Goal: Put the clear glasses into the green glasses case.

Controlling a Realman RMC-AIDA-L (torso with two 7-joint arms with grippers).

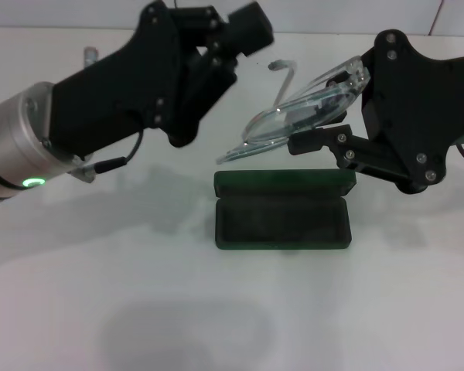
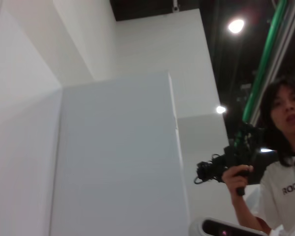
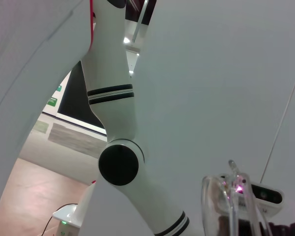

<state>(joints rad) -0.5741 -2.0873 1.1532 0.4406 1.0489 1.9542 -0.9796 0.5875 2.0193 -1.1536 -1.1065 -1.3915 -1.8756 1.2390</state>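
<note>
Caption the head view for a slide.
Right gripper holds the clear glasses above the open green glasses case; left gripper raised nearby.

A white table (image 1: 216,309) is lying across the head view, with soft grey shadows falling on it. At its far left edge a small grey cylindrical object (image 1: 89,54) is standing; what it is cannot be told. In the left wrist view a dark-haired person (image 2: 285,147) in a white printed shirt is holding up a black camera (image 2: 236,157), with a green pipe (image 2: 265,59) running overhead and ceiling lamps (image 2: 236,25) glowing above white walls (image 2: 113,147).
</note>
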